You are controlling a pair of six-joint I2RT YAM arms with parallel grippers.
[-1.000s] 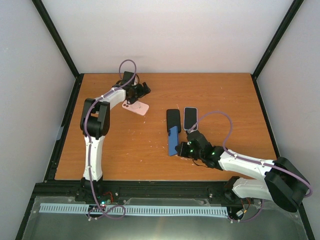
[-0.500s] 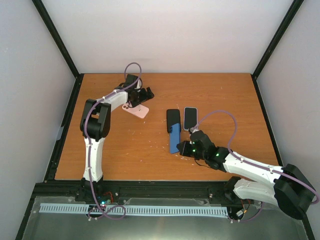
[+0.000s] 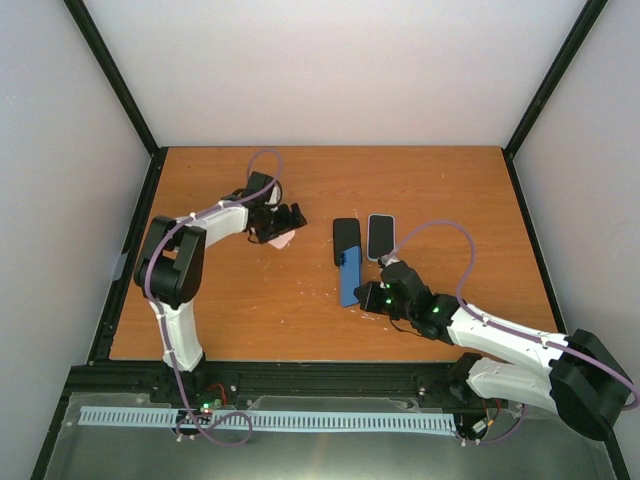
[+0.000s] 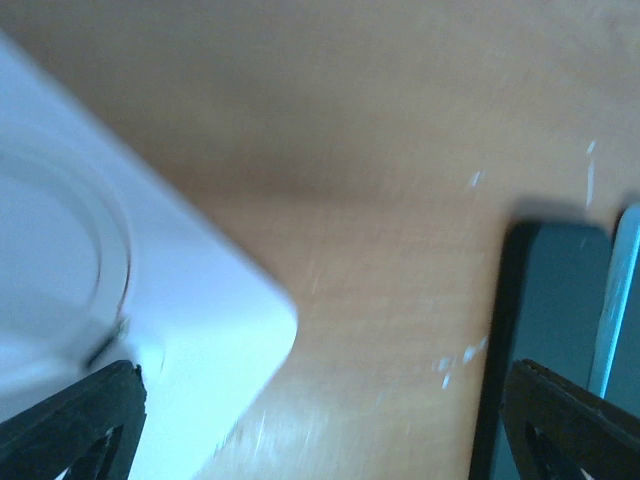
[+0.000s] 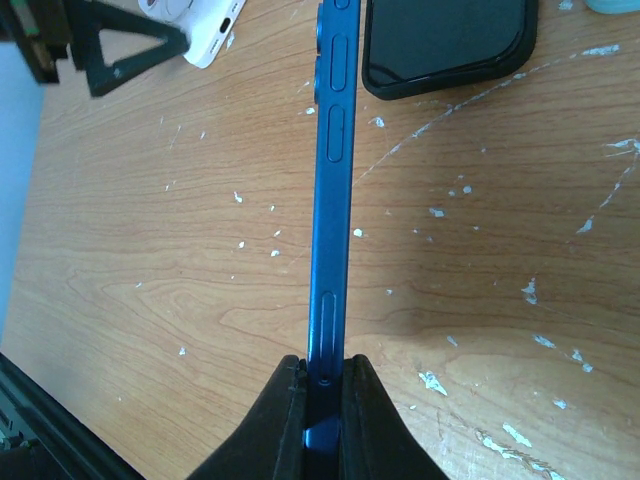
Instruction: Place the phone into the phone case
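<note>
We hold the blue phone (image 5: 330, 200) in the right gripper (image 5: 318, 400), whose fingers are clamped on its near end, and it is tilted, back up, around the middle of the table (image 3: 450, 180). Its far end reaches the near end of the black case (image 5: 450, 40), which lies flat a little toward the far edge; we cannot tell whether the two touch. To seat it well, we judge that the phone must roll flat, line up lengthwise with the case, and go in far end first before we press the near end down. With so narrow a grip the phone may pivot, so slow wrist motion seems wise. The case is loose and could slide. The left gripper (image 3: 283, 222), jaws spread and gripping nothing, hovers over a pale pink handset (image 3: 281, 238) toward the far-left corner, so nothing steadies the case
</note>
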